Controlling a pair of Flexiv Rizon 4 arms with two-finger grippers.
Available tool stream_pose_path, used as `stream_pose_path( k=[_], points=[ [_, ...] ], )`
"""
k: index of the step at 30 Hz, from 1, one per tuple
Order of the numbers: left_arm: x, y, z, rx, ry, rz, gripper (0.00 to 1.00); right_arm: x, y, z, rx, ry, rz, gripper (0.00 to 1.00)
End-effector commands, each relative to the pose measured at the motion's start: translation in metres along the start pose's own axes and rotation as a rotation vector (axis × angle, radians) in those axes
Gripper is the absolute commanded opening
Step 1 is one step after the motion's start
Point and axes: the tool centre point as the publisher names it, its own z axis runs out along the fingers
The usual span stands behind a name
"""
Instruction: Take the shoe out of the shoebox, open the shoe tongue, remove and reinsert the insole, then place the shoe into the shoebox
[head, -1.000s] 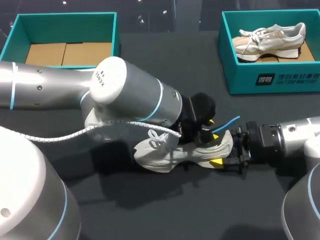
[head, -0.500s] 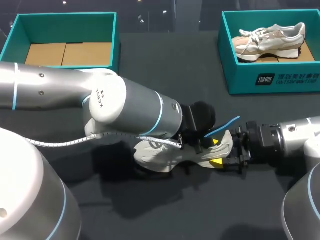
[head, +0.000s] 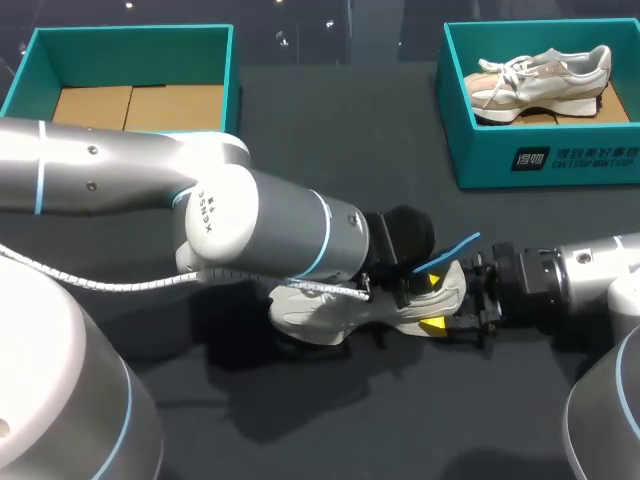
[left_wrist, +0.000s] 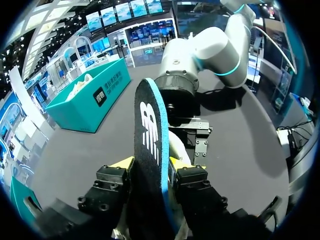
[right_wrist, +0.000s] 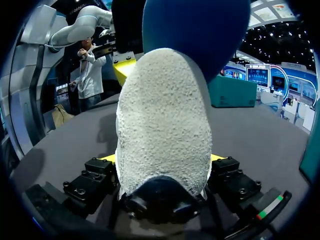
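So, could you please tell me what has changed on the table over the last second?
The left arm rolled at the wrist and sank lower over the shoe, hiding more of its laces. The left gripper dipped slightly, keeping its hold on the blue insole. The shoe and the right gripper clamped on its heel stayed put.

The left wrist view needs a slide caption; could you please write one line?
Left hand pinches the blue-edged insole on edge, the shoe just beyond it held by the right hand.
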Motion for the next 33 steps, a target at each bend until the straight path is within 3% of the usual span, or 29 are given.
stream_pose_path(
  k=[1,3,11,24,33],
  points=[
    [0.002,0.001,0.008,0.009,-0.009,-0.001,0.27,0.001,0.0,0.001,0.003,-0.002,0.0,0.0],
    [0.001,0.001,0.01,0.009,-0.01,-0.004,0.0,0.001,0.0,0.001,0.003,-0.002,0.0,0.0],
    [-0.004,-0.013,0.004,-0.03,0.055,-0.052,0.0,0.001,0.0,0.001,0.003,-0.002,0.0,0.0],
    [0.002,-0.055,-0.037,-0.11,0.251,-0.124,0.0,0.001,0.0,0.001,0.003,-0.002,0.0,0.0],
    [0.013,-0.104,-0.078,-0.109,0.419,-0.199,0.0,0.001,0.0,0.001,0.003,-0.002,0.0,0.0]
  ],
)
